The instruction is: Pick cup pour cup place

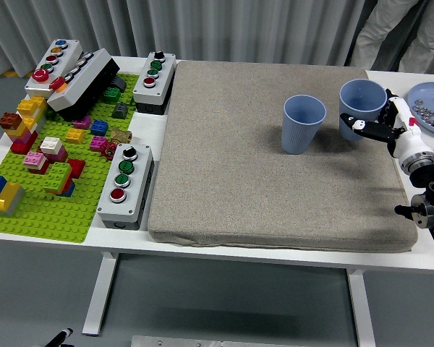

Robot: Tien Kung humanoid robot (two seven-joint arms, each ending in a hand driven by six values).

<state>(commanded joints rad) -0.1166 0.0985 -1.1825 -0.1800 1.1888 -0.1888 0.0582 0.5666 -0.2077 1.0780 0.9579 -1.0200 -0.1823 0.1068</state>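
Observation:
Two light blue cups are over the grey mat. One cup stands upright near the mat's right middle. My right hand is shut on the second cup, holding it upright just right of the first, lifted a little above the mat. The left arm is out of view but for a tip of the hand at the bottom left edge.
A blue plate with small items sits at the far right. Grey button boxes and a green baseplate with several bricks fill the left side. A person's legs show at the top right.

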